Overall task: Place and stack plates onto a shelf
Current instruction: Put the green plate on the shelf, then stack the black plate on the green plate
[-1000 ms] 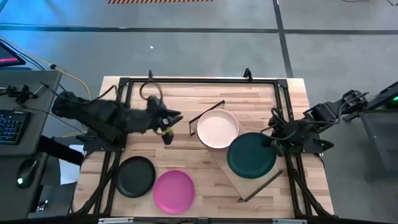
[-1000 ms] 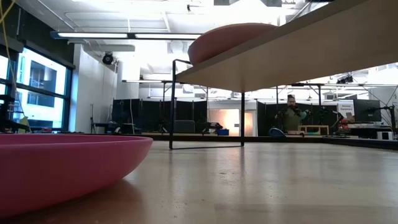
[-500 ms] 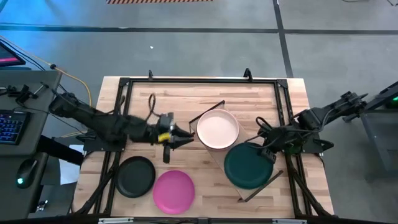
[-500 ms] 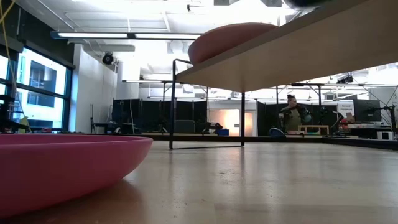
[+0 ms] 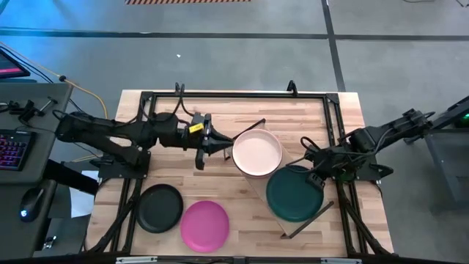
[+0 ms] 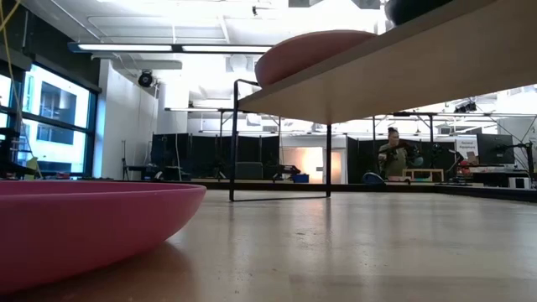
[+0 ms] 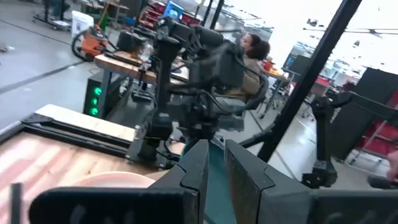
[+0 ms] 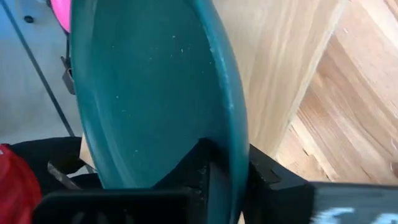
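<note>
Table (image 5: pixel 220 117), then shelf (image 5: pixel 272 192) lying diagonally on it. On shelf: pink plate (image 5: pixel 256 152) w/ green plate (image 5: pixel 293 193) beside it, rim still pinched by right gripper (image 5: pixel 314 178) (fingers either side in wrist view). Black plate (image 5: pixel 160 207) & magenta plate (image 5: pixel 204 224) on table. Left gripper (image 5: pixel 220 145) near pink plate, fingers nearly shut, empty.

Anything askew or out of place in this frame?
The shelf sits diagonally on the table rather than square to it. The dark green plate overhangs its edge, rim between the right gripper's fingers. No spills or damage.
</note>
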Available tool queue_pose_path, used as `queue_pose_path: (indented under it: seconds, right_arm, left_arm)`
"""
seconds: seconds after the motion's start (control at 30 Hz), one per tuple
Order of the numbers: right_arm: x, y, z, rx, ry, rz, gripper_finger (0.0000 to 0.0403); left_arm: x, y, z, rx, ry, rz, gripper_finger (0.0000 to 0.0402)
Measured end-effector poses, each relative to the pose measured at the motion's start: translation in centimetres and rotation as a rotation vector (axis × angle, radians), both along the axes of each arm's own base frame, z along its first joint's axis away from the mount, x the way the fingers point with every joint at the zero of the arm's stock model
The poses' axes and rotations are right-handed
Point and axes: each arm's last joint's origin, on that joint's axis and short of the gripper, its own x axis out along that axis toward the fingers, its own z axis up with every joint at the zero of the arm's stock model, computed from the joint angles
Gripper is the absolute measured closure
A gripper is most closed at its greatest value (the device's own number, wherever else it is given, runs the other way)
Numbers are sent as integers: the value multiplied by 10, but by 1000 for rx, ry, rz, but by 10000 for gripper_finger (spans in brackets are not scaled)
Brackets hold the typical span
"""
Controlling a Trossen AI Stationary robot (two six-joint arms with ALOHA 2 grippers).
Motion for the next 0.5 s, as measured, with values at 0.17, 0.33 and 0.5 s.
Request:
queue_pose_path:
  seconds: [0.17,0.33,0.5]
  right_arm:
    - [1,-3,0,5,6,-37,315]
    - [1,-5,1,-1,6,-14,246]
    - [-6,-13,10,-44,57,0,198]
  left_arm:
    - [-6,7,6,33,-21,22,353]
    - [-21,15,13,55,-17,49,346]
    - [-40,23,20,57,3,79,341]
